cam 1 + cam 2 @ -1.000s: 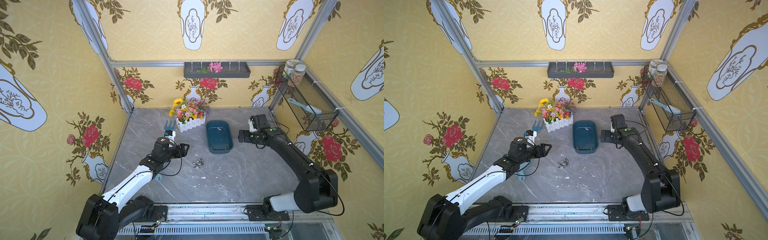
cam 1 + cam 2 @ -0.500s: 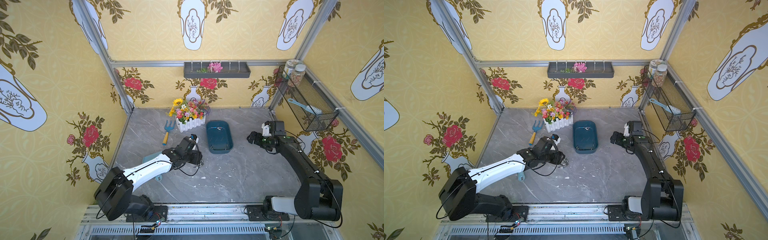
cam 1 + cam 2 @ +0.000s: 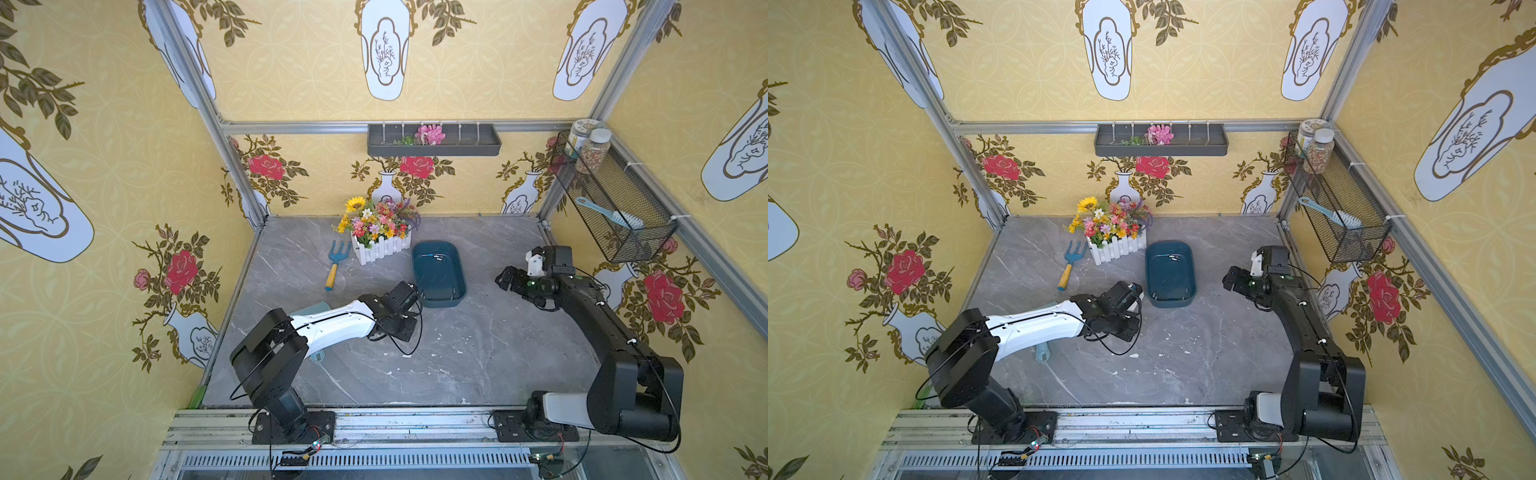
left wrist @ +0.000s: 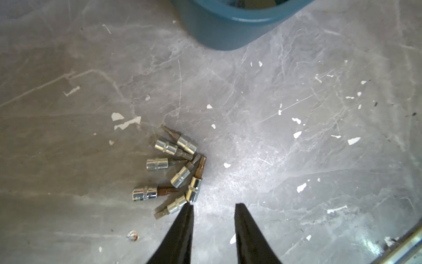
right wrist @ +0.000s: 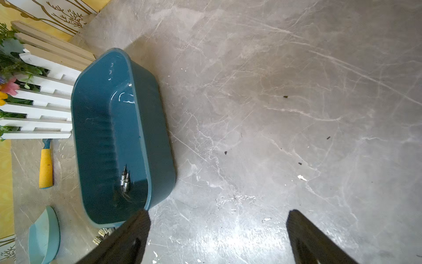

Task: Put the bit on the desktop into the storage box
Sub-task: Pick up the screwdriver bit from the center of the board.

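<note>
Right wrist shows storage box point(image 5: 157, 137) holding bits point(image 5: 125, 179); right hand point(image 5: 218, 213) and left hand point(image 4: 213, 205) spread, empty.

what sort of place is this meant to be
Probably a robot test cell dressed as a gardening corner: wallpapered panels in an aluminium frame, a picket-fence flower box and hand fork, left arm and right arm on a front rail.
</note>
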{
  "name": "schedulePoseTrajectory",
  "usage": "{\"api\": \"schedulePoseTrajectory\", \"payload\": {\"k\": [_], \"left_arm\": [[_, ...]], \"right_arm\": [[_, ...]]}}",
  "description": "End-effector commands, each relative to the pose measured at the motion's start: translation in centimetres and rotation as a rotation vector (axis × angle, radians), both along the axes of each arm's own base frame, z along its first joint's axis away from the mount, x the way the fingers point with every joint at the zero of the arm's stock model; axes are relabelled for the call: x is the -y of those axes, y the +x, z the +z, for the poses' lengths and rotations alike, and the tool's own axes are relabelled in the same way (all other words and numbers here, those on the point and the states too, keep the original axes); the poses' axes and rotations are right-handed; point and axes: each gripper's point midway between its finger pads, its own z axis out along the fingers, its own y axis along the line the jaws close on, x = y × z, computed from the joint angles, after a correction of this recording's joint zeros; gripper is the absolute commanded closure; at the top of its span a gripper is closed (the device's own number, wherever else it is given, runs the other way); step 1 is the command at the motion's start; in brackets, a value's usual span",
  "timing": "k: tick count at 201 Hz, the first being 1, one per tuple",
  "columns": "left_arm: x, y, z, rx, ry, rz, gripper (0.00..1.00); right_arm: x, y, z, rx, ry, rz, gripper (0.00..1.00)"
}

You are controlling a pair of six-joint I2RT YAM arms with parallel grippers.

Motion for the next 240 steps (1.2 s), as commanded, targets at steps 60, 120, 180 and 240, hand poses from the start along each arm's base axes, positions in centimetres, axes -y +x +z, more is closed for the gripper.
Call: {"api": "schedulePoseTrajectory", "payload": {"k": [60,120,180,240], "left_arm": [[-0.2,0.3,-1.9,-0.017,0.082,-0.029,0.70],[0.0,0.7,-2.4,-0.011,0.094,-0.031,0.74],[0.0,0.8,-3.2,-0.016,0.109,-0.027,0.74],[0.1,0.5,-3.6,-0.033,0.108,-0.033,0.77]], "right_arm": [[0.0,0.7,0.3,0.030,0.002,0.009,0.03],[0.2,0.7,0.3,0.031,0.006,0.005,0.03],[0.1,0.7,0.0,0.026,0.015,0.011,0.03],[0.1,0.8,0.0,0.027,0.019,0.010,0.03]]}}
